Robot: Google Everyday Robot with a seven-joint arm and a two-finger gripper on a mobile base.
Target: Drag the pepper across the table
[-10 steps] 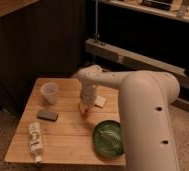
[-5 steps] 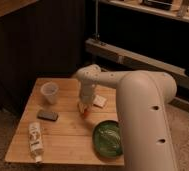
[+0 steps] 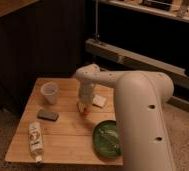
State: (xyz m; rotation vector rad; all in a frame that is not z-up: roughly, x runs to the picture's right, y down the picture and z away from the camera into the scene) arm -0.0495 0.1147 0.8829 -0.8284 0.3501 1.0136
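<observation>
1. Camera view showed you the pepper (image 3: 82,108), a small glossy red-orange sliver, near the middle of the table (image 3: 70,134), at the gripper's fingertips.
2. The table was pale planked wood with visible grain, its near edge visible just above the bottom of the frame.
3. The gripper reached down onto the pepper; whether it gripped the pepper could not be told.
4. Your white arm (image 3: 138,105) bulked in from the right, elbow high, forearm reaching left and wrist pointing down.
5. A pale block (image 3: 99,101) lay just beside the wrist.
6. A green bowl (image 3: 107,139) sat partly behind the arm; a translucent cup (image 3: 49,92), a dark flat object (image 3: 48,115) and a lying bottle (image 3: 35,140) occupied the left.
</observation>
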